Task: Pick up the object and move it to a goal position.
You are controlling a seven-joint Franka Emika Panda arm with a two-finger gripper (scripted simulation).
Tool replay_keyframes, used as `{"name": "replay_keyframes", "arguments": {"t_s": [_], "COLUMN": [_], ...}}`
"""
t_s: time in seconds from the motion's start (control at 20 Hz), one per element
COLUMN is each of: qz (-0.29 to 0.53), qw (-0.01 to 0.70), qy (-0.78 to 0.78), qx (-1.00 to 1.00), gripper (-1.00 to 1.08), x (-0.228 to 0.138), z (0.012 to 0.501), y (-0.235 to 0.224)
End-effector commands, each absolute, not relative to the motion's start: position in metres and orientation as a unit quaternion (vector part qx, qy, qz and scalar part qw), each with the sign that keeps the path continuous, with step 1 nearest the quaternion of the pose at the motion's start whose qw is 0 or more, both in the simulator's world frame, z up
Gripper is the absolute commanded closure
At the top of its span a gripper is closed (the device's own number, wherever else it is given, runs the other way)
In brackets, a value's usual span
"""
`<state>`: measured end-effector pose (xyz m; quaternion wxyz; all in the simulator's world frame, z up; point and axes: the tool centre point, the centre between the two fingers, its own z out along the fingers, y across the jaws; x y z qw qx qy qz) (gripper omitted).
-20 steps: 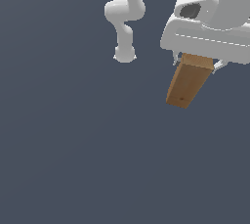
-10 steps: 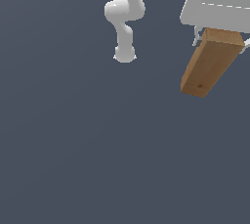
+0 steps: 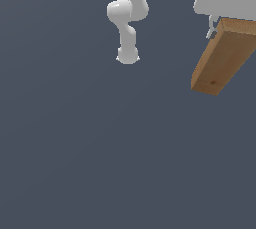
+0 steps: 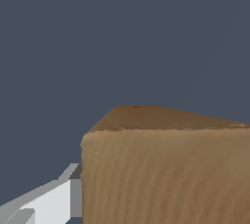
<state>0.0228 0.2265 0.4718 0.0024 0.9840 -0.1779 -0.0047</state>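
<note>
1. The end effector [image 3: 220, 23] is seen at the upper edge of the exterior view's right, clenched on the upper end of the object [image 3: 220, 58]; one pale finger [image 3: 212, 27] is visible against the block's side, the other is out of frame past the right edge
2. In the wrist view a single finger [image 4: 49, 203] is shown lying against the block's [image 4: 166, 169] flank, with no gap seen between them, so a firm side contact is judged
3. The object is held clear of the grey desk [image 3: 100, 163], hanging tilted, its free end pointing down and toward the exterior view's left; nothing else is touched by it
4. The block is read as rigid, wood-like and unbreakable under the fingers; no bending or denting is seen where it is clamped, so squeezing harder is not thought risky
5. Its faces look smooth with fine grain, so some slipperiness is to be expected; because the hold is taken near one end and most of the length hangs beyond it, swinging or pivoting between the fingers is judged the main hazard
6. A hold nearer the middle of the long sides, across the narrow width, would be judged steadier; with the present hold, gentle motion is advised
7. The arm's base [image 3: 127, 55] is seen well apart, farther back on the desk; no goal marker can be made out in either view
</note>
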Motion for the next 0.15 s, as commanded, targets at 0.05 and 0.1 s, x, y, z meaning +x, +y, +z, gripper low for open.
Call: {"name": "replay_keyframes", "arguments": {"t_s": [0.05,0.1], "qz": [0.0,0.0], "qw": [0.0,0.0], "qy": [-0.178,-0.178], "qx": [0.984,0.984], "gripper": [1.08,1.08], "x": [0.0228,0.0228], "z": [0.4799,0.48], "y": [0.2275,0.2276]}}
